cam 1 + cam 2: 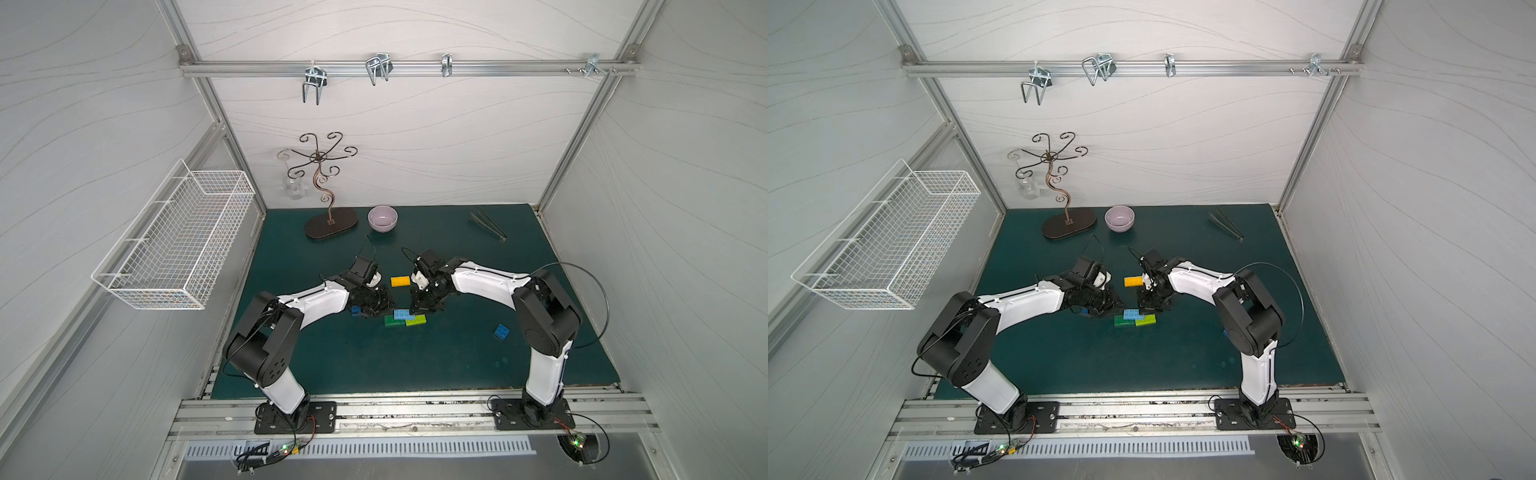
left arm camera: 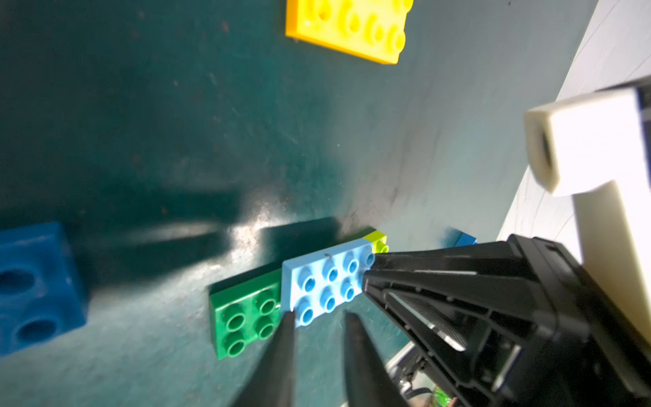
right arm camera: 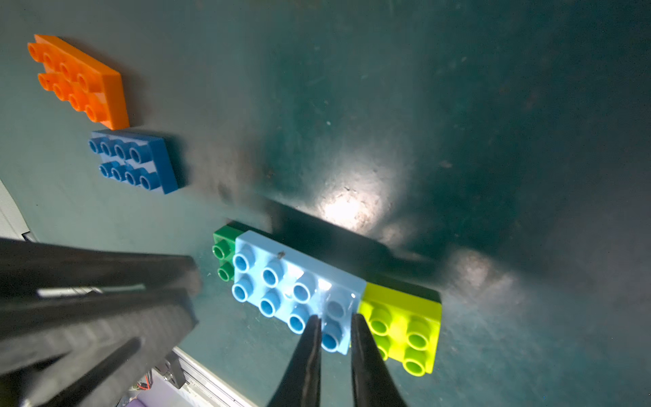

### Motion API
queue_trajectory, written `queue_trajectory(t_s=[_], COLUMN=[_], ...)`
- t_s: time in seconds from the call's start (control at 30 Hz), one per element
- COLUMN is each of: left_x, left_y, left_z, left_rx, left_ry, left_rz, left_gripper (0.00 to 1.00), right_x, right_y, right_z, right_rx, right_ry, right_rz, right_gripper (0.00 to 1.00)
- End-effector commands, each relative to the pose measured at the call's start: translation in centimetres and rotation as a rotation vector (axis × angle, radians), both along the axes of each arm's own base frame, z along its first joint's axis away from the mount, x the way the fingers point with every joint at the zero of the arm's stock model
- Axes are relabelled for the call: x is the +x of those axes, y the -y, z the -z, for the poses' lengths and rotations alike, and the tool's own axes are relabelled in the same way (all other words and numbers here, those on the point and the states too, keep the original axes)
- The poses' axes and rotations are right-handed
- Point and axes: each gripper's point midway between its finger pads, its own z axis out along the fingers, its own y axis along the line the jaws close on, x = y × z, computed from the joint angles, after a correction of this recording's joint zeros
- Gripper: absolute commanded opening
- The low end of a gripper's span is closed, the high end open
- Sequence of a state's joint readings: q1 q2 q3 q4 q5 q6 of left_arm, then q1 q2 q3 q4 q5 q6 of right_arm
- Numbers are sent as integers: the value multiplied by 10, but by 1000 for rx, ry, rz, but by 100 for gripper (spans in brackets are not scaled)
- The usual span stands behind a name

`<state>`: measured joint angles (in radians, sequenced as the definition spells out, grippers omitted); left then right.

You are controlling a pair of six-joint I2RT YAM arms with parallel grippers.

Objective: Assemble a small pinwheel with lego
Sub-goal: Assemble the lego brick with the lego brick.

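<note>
Plastic bricks make a small stack near the middle of the worktop (image 1: pixel 374 365): a light blue brick (image 3: pixel 296 285) lies flat across a dark green brick (image 2: pixel 243 317) and a lime brick (image 3: pixel 405 327), bridging the two. My left tool (image 2: pixel 318 317) is down at the dark green end of that stack and my right tool (image 3: pixel 334 322) at the lime end, so they face each other across it. The jaws of each tool stand a narrow gap apart. The right tool's tips straddle the last pair of studs on the light blue brick; I cannot tell whether they press on it. The left tool's tips sit at the corner where the light blue brick meets the dark green one, with nothing clamped between them. A yellow brick (image 1: pixel 400 281) lies flat just behind the stack, toward the far edge. A dark blue brick (image 3: pixel 135 160) lies just left of the stack, partly under my left tool in both top views, with an orange brick (image 3: pixel 79 79) just beside it. A small square blue brick (image 1: pixel 501 331) lies apart, toward the right edge.
</note>
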<state>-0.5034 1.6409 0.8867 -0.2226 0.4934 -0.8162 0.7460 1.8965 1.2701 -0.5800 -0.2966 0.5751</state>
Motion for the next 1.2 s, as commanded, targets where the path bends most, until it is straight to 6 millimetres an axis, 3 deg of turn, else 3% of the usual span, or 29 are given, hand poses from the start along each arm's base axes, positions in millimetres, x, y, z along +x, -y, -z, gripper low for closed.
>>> queue_trajectory(t_s=[0.0, 0.13, 0.6, 0.8, 1.03, 1.17], left_x=[4, 0, -25, -26, -6, -13], left_y=[15, 26, 0, -5, 2, -1], left_z=[-15, -15, 46, 51, 34, 40], left_rx=[-80, -92, 53, 75, 82, 91], left_ry=[47, 57, -9, 10, 69, 37], left_rz=[30, 78, 99, 98, 106, 103], left_gripper=[13, 0, 0, 0, 0, 0], right_x=[-6, -9, -15, -14, -6, -10], right_y=[3, 4, 6, 3, -5, -3], right_z=[-2, 1, 5, -2, -9, -7], right_rx=[-8, -13, -6, 15, 43, 38], right_ry=[8, 2, 4, 24, 39, 36], right_rz=[-13, -10, 7, -6, -13, -13], right_gripper=[18, 18, 18, 19, 20, 20])
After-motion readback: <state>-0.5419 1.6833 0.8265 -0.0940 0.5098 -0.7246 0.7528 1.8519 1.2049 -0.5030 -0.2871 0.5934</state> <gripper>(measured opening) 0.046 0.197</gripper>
